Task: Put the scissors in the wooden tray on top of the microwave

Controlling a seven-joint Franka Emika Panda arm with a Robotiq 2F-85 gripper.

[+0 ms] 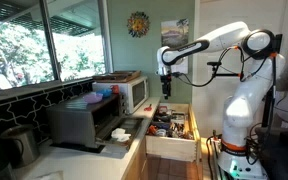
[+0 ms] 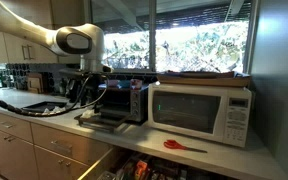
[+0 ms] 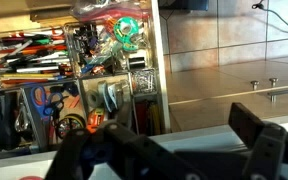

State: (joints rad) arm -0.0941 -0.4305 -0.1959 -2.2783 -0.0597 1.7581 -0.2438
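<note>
The scissors point(image 2: 184, 146) have red handles and lie flat on the counter in front of the white microwave point(image 2: 199, 110). The reddish-brown wooden tray point(image 2: 206, 76) sits on top of the microwave; both also show in an exterior view, the microwave point(image 1: 135, 93) and the tray point(image 1: 118, 77). My gripper point(image 1: 165, 88) hangs above the open drawer, to the side of the microwave and apart from the scissors. In the wrist view my gripper point(image 3: 169, 150) has its fingers wide apart and holds nothing.
A light wooden drawer point(image 1: 171, 128) stands pulled out below the counter, full of utensils and tools point(image 3: 74, 70). A dark grey oven point(image 1: 84, 124) with its door down sits next to the microwave, by the window. A kettle point(image 1: 22, 145) stands on the counter.
</note>
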